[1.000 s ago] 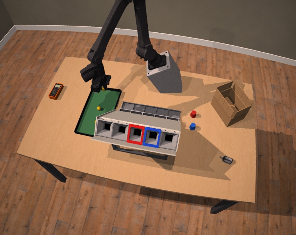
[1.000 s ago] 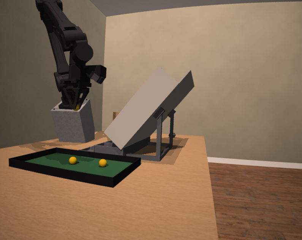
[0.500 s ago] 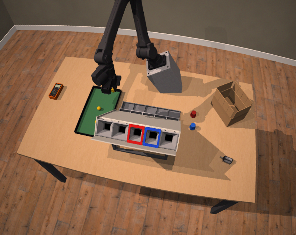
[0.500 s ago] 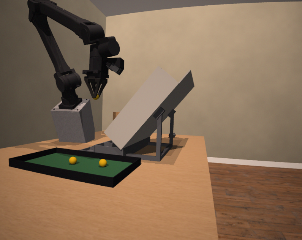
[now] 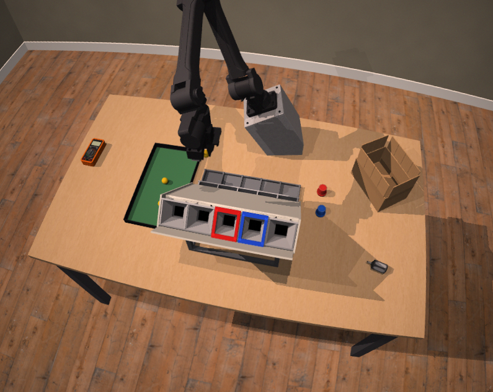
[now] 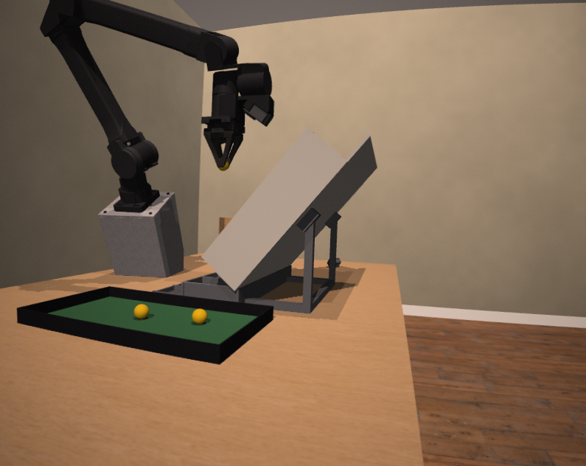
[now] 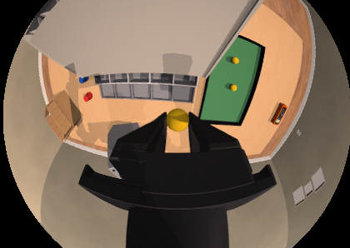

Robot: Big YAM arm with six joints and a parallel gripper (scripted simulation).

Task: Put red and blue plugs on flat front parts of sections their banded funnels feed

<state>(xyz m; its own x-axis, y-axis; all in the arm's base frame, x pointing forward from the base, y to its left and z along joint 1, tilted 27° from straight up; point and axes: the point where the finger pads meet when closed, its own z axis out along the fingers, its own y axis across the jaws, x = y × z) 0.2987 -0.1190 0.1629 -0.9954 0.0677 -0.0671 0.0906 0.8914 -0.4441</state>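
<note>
Gripper (image 5: 199,159) (image 6: 222,165) (image 7: 177,120), upper left of the top view, pinches a round yellow marble (image 5: 206,153) (image 6: 225,167) (image 7: 177,120); next, likely carry it over the square red-banded funnel (image 5: 218,222).

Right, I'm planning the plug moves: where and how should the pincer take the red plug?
I'd come from above and pinch opposite sides of the red plug: it looks round-sided and stands apart from the blue plug, probably leaving room for both fingers.
</note>
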